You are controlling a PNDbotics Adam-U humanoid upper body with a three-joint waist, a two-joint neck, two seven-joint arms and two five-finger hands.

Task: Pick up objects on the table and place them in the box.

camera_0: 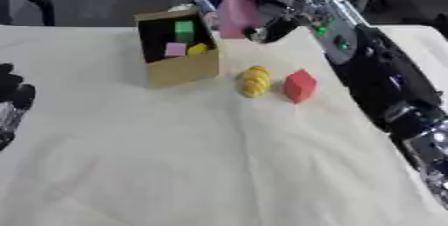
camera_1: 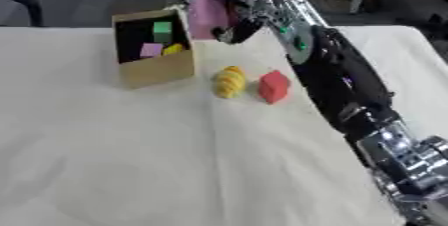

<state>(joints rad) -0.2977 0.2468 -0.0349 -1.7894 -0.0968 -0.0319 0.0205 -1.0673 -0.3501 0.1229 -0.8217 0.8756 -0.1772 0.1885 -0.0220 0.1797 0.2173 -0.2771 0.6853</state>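
A cardboard box (camera_0: 182, 70) stands at the table's far middle, its opening facing me, with green (camera_0: 184, 28), pink (camera_0: 176, 49) and yellow (camera_0: 198, 48) pieces inside. My right hand (camera_0: 265, 12) is raised just right of the box's top, fingers curled round a thick pink block (camera_0: 236, 16). On the cloth right of the box lie a ridged yellow object (camera_0: 255, 81) and a red block (camera_0: 299, 85). My left hand (camera_0: 12, 99) is raised at the left edge, showing only in the left eye view, fingers relaxed.
My right arm (camera_0: 385, 82) stretches along the table's right side, close behind the red block. A white cloth (camera_0: 175, 160) covers the table. Dark furniture and clutter stand beyond the far edge.
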